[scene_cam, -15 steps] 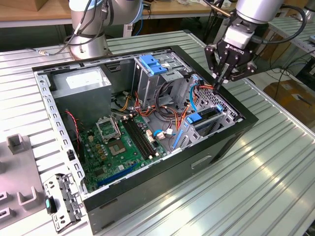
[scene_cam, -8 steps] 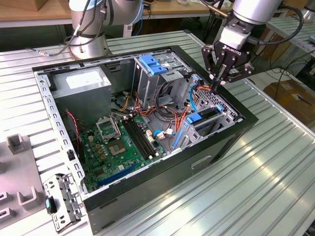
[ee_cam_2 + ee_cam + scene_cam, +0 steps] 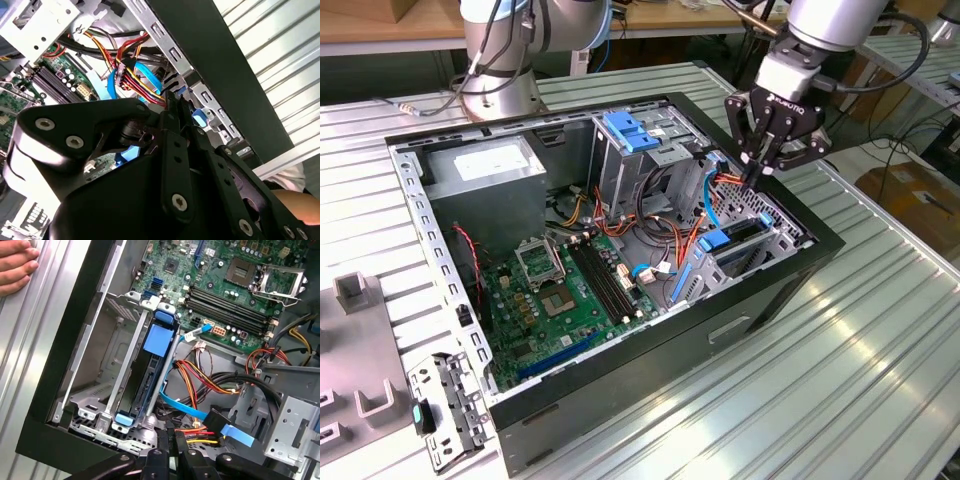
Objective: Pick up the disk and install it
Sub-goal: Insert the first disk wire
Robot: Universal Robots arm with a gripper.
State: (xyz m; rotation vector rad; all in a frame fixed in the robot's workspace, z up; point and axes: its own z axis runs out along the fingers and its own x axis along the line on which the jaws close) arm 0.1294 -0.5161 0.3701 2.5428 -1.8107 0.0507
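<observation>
Though edge-on, blue-railed dark disk (image 3: 146, 371).

The open computer case (image 3: 790, 290) on the ribbed surface (image 3: 880, 380) is seen whole in the exterior view, which is taken from high up, at a slant and well back from the pincer (image 3: 757, 180). Both wrist views are taken from close behind the pincer, facing past it into the case. More of the interior is taken in by the first wrist view. In the second wrist view much is covered by the pincer's black links. The motherboard (image 3: 220, 270) beyond the pincer and the red-and-yellow cable bundle (image 3: 135, 80) just below it are shared by all three views.
</observation>
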